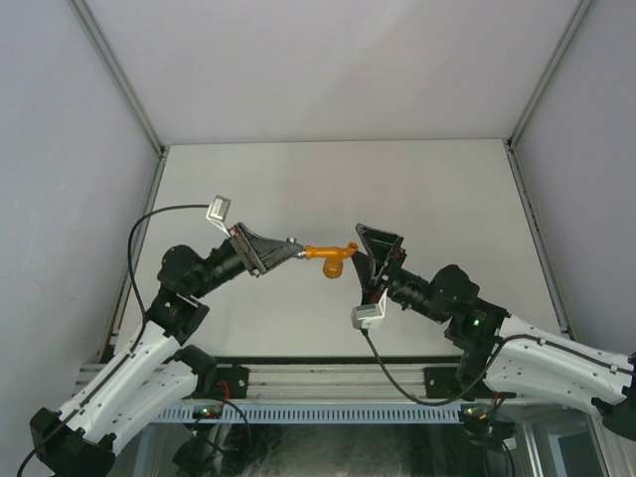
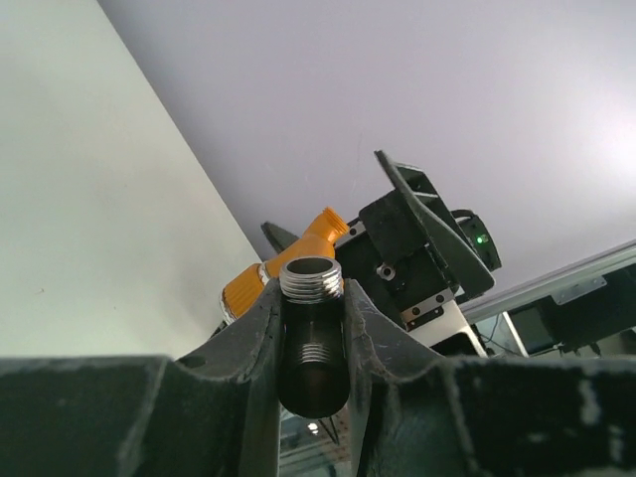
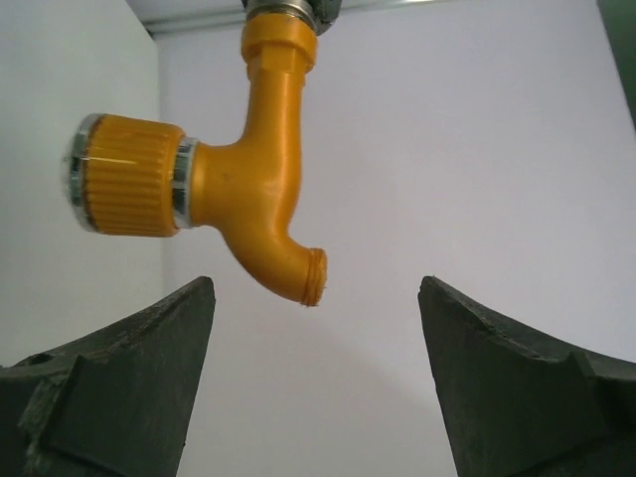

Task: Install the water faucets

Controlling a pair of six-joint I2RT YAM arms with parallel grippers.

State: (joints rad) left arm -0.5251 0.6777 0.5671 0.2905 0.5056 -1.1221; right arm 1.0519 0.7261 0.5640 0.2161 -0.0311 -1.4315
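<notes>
The orange-yellow water faucet (image 1: 331,256) hangs in the air over the middle of the table, its straight end meeting a grey metal pipe fitting (image 1: 296,246). My left gripper (image 1: 289,248) is shut on that fitting; the left wrist view shows its threaded end (image 2: 312,281) pinched between the fingers, with the faucet (image 2: 248,288) just behind. My right gripper (image 1: 368,263) stands open just right of the faucet without touching it. In the right wrist view the faucet (image 3: 260,189) shows its ribbed knob at left and its bent spout just above the wide gap of the right gripper (image 3: 316,293).
The white tabletop (image 1: 437,199) is boxed in by grey walls with aluminium posts at the back corners. A metal rail (image 1: 328,373) runs along the near edge by the arm bases. The right arm's wrist (image 2: 417,238) fills the space just beyond the faucet.
</notes>
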